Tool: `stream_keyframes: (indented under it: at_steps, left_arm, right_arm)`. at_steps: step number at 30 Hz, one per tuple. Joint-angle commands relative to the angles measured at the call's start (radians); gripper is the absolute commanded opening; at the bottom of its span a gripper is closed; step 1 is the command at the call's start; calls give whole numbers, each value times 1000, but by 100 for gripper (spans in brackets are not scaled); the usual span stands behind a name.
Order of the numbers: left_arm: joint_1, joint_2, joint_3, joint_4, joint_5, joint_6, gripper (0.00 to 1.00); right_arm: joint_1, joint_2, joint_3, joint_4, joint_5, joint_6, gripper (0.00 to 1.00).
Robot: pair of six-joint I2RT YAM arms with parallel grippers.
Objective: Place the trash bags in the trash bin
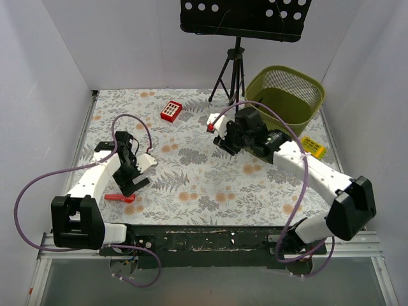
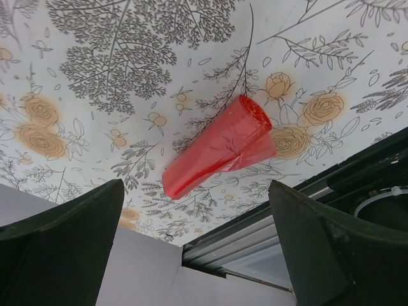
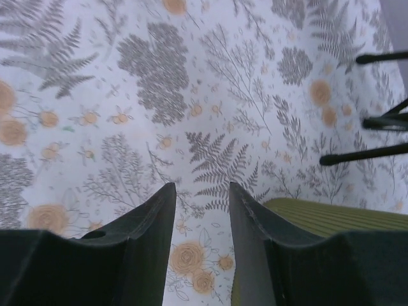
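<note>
Jaws of the left gripper (image 2: 196,189) stand spread wide and released, grasping nothing. Between them in its wrist view we see a trash bag (image 2: 220,146), a rolled tube of glossy red film. It lies flat on the flowered tabletop (image 2: 95,76), apart from both fingers. From above, that roll (image 1: 120,197) sits at the near left of the tabletop, close to the near edge, with the left gripper (image 1: 131,186) just beside it on its far right side.

We find the right gripper (image 3: 203,191) partly open, with a slot left between its fingers. Bare tabletop shows through the slot, so it holds nothing. From above it hangs (image 1: 218,132) over the middle of the tabletop, just left of the trash bin (image 1: 287,92).

We see the olive-green trash bin upright at the far right corner, well apart from the roll. Inside it we make out only its own perforated wall and floor. A small red box (image 1: 171,111) lies to the far left of the bin, and a yellow item (image 1: 313,147) lies just beside its near side.
</note>
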Motion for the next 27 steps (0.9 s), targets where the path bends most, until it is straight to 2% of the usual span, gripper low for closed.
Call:
stream_keyframes:
  at_steps: [1, 2, 6, 11, 15, 20, 25, 27]
  left_arm:
    - [4, -41, -56, 79, -46, 126, 98]
    - [4, -33, -67, 102, -50, 145, 98]
    - [4, 7, -75, 171, -43, 195, 88]
    - [7, 83, -41, 113, -20, 254, 74]
    - [23, 82, -24, 34, 68, 329, 74]
    - [23, 59, -41, 10, 93, 380, 75]
    - [23, 62, -101, 82, 73, 384, 71]
    - [23, 70, -118, 122, 69, 390, 68]
  right_arm:
    - [-73, 44, -4, 154, 111, 18, 46]
    - [-102, 50, -1, 154, 114, 33, 45]
    - [-188, 44, -15, 136, 120, 41, 43]
    - [-224, 3, -70, 126, 126, 29, 42]
    - [-245, -19, -122, 158, 182, 41, 41]
    - [-320, -19, -127, 146, 219, 63, 40]
    - [-339, -33, -142, 117, 194, 76, 41]
    - [-339, -40, -141, 99, 137, 98, 41]
